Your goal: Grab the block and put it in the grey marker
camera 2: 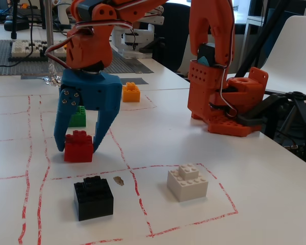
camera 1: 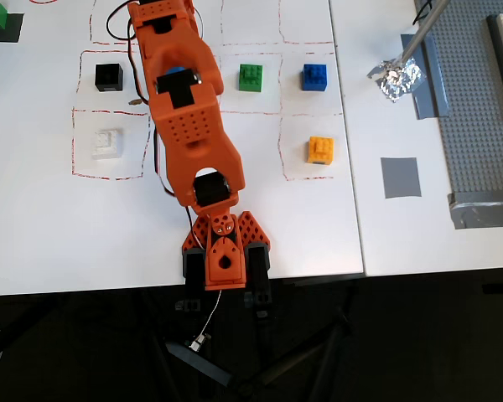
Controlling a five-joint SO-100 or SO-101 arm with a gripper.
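The red block (camera 2: 78,146) sits on the white table in the fixed view, in a red-lined square beyond the black block (camera 2: 93,197). My gripper (camera 2: 77,148), with blue fingers (camera 2: 103,120), reaches down over it. The jaws are open and straddle the block, one fingertip close on each side. In the overhead view the orange arm (camera 1: 189,117) hides both the gripper and the red block. The grey marker (camera 1: 401,177) lies flat and bare to the right of the orange-yellow block (camera 1: 321,150). In the fixed view the marker (camera 2: 127,80) shows just beyond that block (camera 2: 131,92).
Black (camera 1: 109,77), white (camera 1: 106,142), green (camera 1: 251,77) and blue (camera 1: 315,77) blocks stand in the red-lined squares. Crumpled foil (camera 1: 396,77) and a grey studded baseplate (camera 1: 478,126) lie at the right. The arm's base (camera 1: 225,260) stands at the table's front edge.
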